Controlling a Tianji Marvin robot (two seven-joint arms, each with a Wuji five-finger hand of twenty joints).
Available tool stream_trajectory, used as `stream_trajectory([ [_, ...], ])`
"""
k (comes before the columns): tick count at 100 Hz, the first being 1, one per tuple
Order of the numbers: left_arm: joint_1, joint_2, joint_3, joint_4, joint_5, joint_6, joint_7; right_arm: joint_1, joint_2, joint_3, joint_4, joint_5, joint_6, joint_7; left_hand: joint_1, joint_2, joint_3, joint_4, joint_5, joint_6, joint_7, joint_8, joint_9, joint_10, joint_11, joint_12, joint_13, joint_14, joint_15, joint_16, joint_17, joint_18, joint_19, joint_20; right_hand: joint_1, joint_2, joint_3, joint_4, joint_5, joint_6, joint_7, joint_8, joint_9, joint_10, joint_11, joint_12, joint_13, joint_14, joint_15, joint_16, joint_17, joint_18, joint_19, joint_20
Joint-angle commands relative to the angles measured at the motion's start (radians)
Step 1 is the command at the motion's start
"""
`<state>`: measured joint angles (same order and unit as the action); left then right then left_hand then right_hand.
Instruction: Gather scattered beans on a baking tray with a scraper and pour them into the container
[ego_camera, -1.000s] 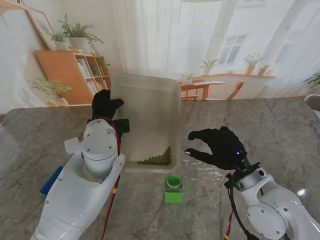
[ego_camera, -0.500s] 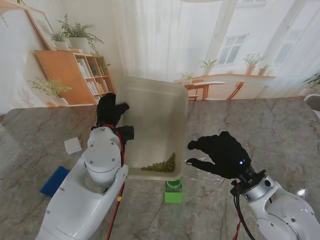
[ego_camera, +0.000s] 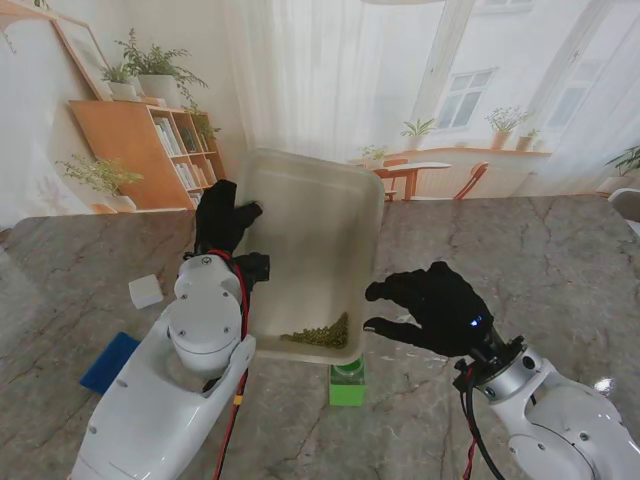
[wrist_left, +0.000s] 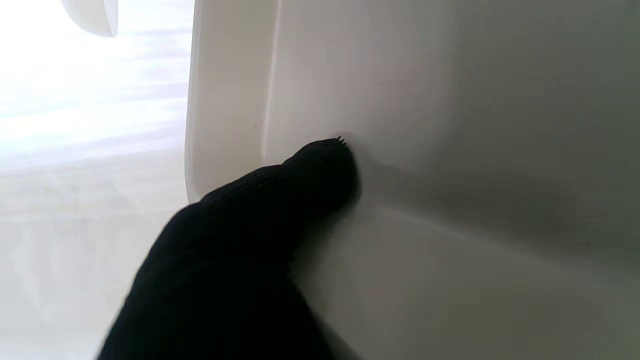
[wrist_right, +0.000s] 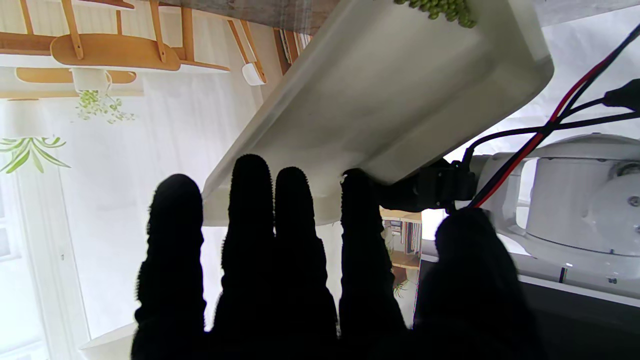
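Stand view shows a grey marble table (ego_camera: 560, 250) before a backdrop printed with shelves, plants and windows. Nearest me, at 6 o'clock, a green container (ego_camera: 347, 384) stands just under the low corner of the tray (ego_camera: 310, 230), which is tilted up off the table. Beans (ego_camera: 320, 334) lie heaped in that low corner. At 9 o'clock lie a blue scraper (ego_camera: 108, 361) and a white block (ego_camera: 145, 291). The left hand (ego_camera: 222, 217) grips the tray's left edge. The right hand (ego_camera: 432, 307), fingers spread, holds nothing beside the tray's right edge; bare marble stretches beyond it.
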<state>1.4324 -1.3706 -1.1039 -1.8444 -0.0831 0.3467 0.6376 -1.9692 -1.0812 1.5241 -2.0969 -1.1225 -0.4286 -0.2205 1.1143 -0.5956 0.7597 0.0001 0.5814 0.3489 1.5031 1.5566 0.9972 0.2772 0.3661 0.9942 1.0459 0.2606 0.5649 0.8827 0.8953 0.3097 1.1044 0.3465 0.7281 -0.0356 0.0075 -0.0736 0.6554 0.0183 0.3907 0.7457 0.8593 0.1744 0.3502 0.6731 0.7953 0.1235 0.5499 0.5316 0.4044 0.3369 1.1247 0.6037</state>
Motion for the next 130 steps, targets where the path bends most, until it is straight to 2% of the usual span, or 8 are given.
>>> stream_trajectory([
  [1, 0.001, 0.002, 0.009, -0.014, 0.017, -0.011, -0.010, -0.001, 0.004, 0.000, -0.002, 0.005, 0.001, 0.021, 0.059, 0.030, 0.070, 0.113, 0.001, 0.001, -0.005, 0.013, 0.052, -0.139, 0.063, 0.013, 0.039, -0.096, 0.013, 0.010, 0.054, -0.179, 0.089, 0.095, 0.019, 0.040, -0.013, 0.035, 0.006, -0.016, 0.007, -0.010, 0.003, -0.008, -0.005, -0.011, 0.012, -0.010, -0.012, -0.003, 0.005, 0.004, -0.008, -0.018],
  [33, 0.000, 0.013, 0.023, -0.005, 0.087, -0.043, -0.025, 0.011, 0.005, -0.006, 0.008, 0.029, -0.006, 0.050, 0.057, 0.030, 0.070, 0.118, 0.003, -0.003, -0.004, 0.013, 0.053, -0.141, 0.062, 0.012, 0.042, -0.099, 0.011, 0.008, 0.053, -0.184, 0.089, 0.099, 0.014, 0.043, -0.017, 0.035, 0.004, -0.016, 0.005, -0.012, 0.005, -0.007, -0.007, -0.010, 0.013, -0.010, -0.013, -0.003, 0.006, 0.005, -0.009, -0.017],
  [43, 0.001, 0.013, 0.022, -0.010, 0.082, -0.050, -0.023, 0.017, 0.006, -0.010, 0.012, 0.029, -0.007, 0.054, 0.058, 0.031, 0.069, 0.116, 0.002, -0.003, -0.004, 0.013, 0.053, -0.140, 0.061, 0.013, 0.041, -0.098, 0.011, 0.009, 0.049, -0.169, 0.087, 0.099, 0.014, 0.043, -0.017, 0.035, 0.004, -0.016, 0.005, -0.012, 0.005, -0.007, -0.008, -0.009, 0.012, -0.009, -0.014, -0.003, 0.007, 0.004, -0.009, -0.016],
  [49, -0.001, 0.015, 0.021, -0.010, 0.090, -0.050, -0.026, 0.019, 0.006, -0.011, 0.012, 0.030, -0.007, 0.055, 0.055, 0.030, 0.070, 0.118, 0.003, -0.005, -0.003, 0.013, 0.053, -0.144, 0.061, 0.013, 0.041, -0.101, 0.010, 0.008, 0.052, -0.190, 0.089, 0.100, 0.014, 0.044, -0.016, 0.035, 0.006, -0.015, 0.006, -0.012, 0.004, -0.006, -0.008, -0.009, 0.013, -0.010, -0.014, -0.003, 0.007, 0.004, -0.009, -0.016],
  [80, -0.011, 0.017, 0.024, -0.011, 0.097, -0.071, -0.026, 0.024, 0.006, -0.016, 0.016, 0.029, -0.003, 0.054, 0.054, 0.034, 0.066, 0.122, 0.003, -0.009, -0.004, 0.013, 0.052, -0.147, 0.060, 0.014, 0.039, -0.103, 0.006, 0.009, 0.050, -0.194, 0.085, 0.103, 0.012, 0.044, -0.016, 0.035, 0.003, -0.017, 0.005, -0.012, 0.006, -0.005, -0.007, -0.008, 0.014, -0.012, -0.014, -0.003, 0.008, 0.005, -0.010, -0.015],
  [98, -0.019, 0.016, 0.029, -0.017, 0.095, -0.071, -0.027, 0.025, 0.006, -0.018, 0.017, 0.030, -0.001, 0.052, 0.054, 0.034, 0.064, 0.123, 0.003, -0.012, -0.004, 0.013, 0.053, -0.148, 0.060, 0.015, 0.041, -0.103, 0.006, 0.010, 0.047, -0.174, 0.083, 0.107, 0.013, 0.044, -0.016, 0.035, 0.003, -0.016, 0.005, -0.012, 0.006, -0.008, -0.008, -0.008, 0.015, -0.011, -0.013, -0.002, 0.008, 0.004, -0.010, -0.015],
  [101, -0.020, 0.016, 0.030, -0.019, 0.096, -0.070, -0.027, 0.025, 0.006, -0.018, 0.018, 0.030, -0.001, 0.051, 0.053, 0.034, 0.064, 0.124, 0.003, -0.012, -0.004, 0.013, 0.054, -0.148, 0.060, 0.015, 0.041, -0.103, 0.006, 0.010, 0.050, -0.195, 0.085, 0.108, 0.013, 0.045, -0.016, 0.035, 0.003, -0.017, 0.004, -0.012, 0.007, -0.008, -0.007, -0.008, 0.014, -0.011, -0.013, -0.002, 0.008, 0.004, -0.010, -0.015],
  [130, -0.018, 0.020, 0.035, -0.029, 0.098, -0.071, -0.042, 0.020, 0.005, -0.015, 0.018, 0.028, -0.002, 0.043, 0.053, 0.032, 0.065, 0.126, 0.005, -0.013, -0.003, 0.013, 0.056, -0.147, 0.059, 0.014, 0.042, -0.100, 0.006, 0.010, 0.046, -0.173, 0.085, 0.110, 0.012, 0.044, -0.016, 0.035, 0.005, -0.016, 0.005, -0.012, 0.009, -0.007, -0.006, -0.007, 0.017, -0.010, -0.011, -0.001, 0.009, 0.006, -0.010, -0.014],
])
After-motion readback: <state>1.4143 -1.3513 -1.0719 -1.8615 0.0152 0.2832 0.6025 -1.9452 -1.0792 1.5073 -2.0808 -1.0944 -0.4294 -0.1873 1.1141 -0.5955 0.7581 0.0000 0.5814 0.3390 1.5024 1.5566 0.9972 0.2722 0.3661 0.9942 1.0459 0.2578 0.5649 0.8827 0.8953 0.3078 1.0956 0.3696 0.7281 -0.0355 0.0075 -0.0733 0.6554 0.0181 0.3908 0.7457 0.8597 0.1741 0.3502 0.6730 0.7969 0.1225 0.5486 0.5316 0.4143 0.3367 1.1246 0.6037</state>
